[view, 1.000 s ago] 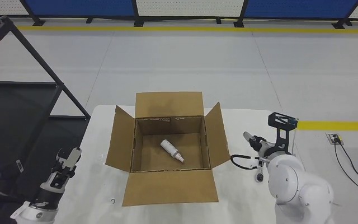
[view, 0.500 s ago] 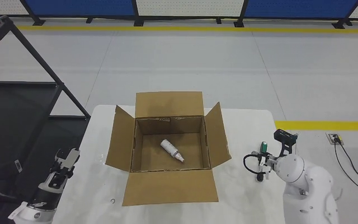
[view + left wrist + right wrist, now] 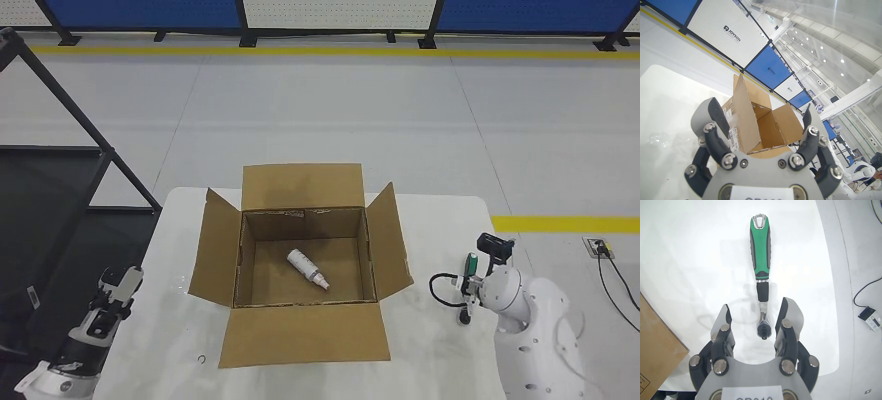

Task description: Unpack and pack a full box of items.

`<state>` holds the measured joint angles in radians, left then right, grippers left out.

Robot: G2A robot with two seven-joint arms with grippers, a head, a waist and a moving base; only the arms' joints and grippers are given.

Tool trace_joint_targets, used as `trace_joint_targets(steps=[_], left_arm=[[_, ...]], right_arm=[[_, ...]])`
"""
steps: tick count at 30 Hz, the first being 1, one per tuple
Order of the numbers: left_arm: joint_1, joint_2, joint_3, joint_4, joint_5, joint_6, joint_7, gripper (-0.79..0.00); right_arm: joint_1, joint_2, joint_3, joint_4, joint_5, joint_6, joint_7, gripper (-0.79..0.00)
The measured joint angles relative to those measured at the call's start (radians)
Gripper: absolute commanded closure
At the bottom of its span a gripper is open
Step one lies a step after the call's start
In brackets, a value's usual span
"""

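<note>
The ratchet point(image 3: 762, 275) lies flat on the counter point(image 3: 696, 256) to the right of the box point(image 3: 303, 335), well apart from its side flap. Its long axis runs straight away from the right end effector point(image 3: 755, 304). The drive head sits between the spread fingers, and the green handle points outward, away from the robot. The end effector is released, its pads clear of the metal on both sides. Judging by this, a grasp would close across the thin neck, square to the axis, with little turning needed.

The right arm is far nearer to the ratchet. The left end effector point(image 3: 761, 106) hangs at the counter's opposite edge — also released and holding nothing — and faces the box's outer flap.

Inside the box a small bottle point(image 3: 308, 268) lies slantwise on the floor of the carton, so packing looks unfinished.

The counter is smooth and white. Around it is pale floor with a yellow line, backed by blue and white panels.
</note>
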<state>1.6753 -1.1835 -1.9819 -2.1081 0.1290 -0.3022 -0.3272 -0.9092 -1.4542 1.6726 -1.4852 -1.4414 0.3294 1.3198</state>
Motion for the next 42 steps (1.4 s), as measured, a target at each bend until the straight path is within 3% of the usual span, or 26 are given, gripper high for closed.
trace_joint_targets(steps=[3,7,31,33,42], left_arm=[[0.004,0.000,-0.005,0.000,-0.002,0.000,0.007,-0.785],[0.008,-0.001,-0.007,-0.001,-0.002,0.001,0.013,-0.785],[0.018,-0.002,-0.005,-0.017,0.006,0.001,0.031,-0.785],[0.019,-0.002,-0.005,-0.017,0.006,-0.001,0.031,-0.785],[0.017,-0.001,-0.006,-0.018,0.005,-0.003,0.029,-0.785]], right_arm=[[0.018,0.004,0.004,0.034,0.005,-0.019,0.000,-0.517],[0.037,0.008,0.002,0.073,0.010,-0.033,-0.002,-0.391],[0.098,0.023,-0.028,0.216,0.012,-0.025,-0.038,-0.296],[0.103,0.025,-0.029,0.225,0.014,-0.024,-0.041,-0.234],[0.115,0.030,-0.035,0.260,0.023,-0.021,-0.051,-0.102]])
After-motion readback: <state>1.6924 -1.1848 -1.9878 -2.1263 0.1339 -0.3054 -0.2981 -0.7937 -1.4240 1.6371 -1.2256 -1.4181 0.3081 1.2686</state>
